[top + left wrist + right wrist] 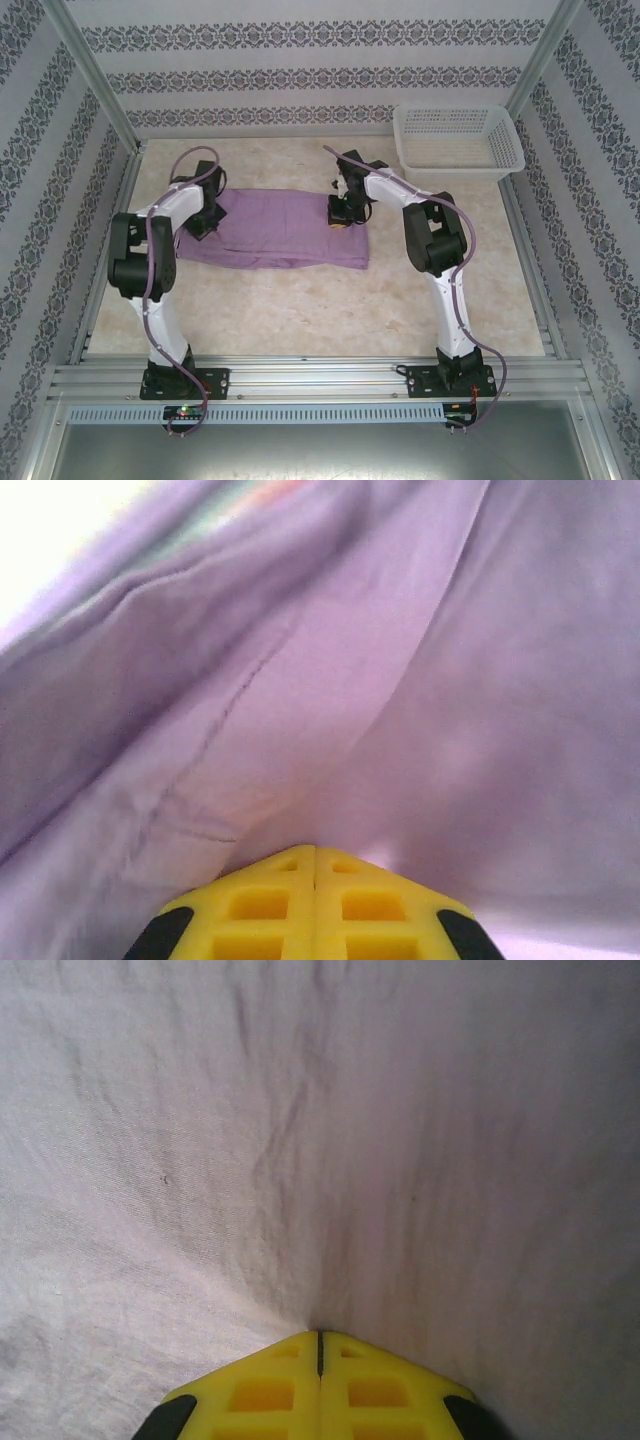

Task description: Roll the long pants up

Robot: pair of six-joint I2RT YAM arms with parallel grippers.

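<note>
Across the middle of the top view, the long pants (290,235) lie flat as a lilac strip. I have the left gripper (203,222) at the left end and the right gripper (340,215) toward the right end, each clamped tight on a pinch of cloth. My worry is that the thin fabric could slip free, or that uneven pulls could skew the roll.

We see the long pants (285,238) in plain lilac on a mottled beige bench (320,310) — the basket (458,150) white, the fingers (262,908) bright yellow, the arms (165,215) white and black, the walls (300,75) white with dark floral bands.
</note>
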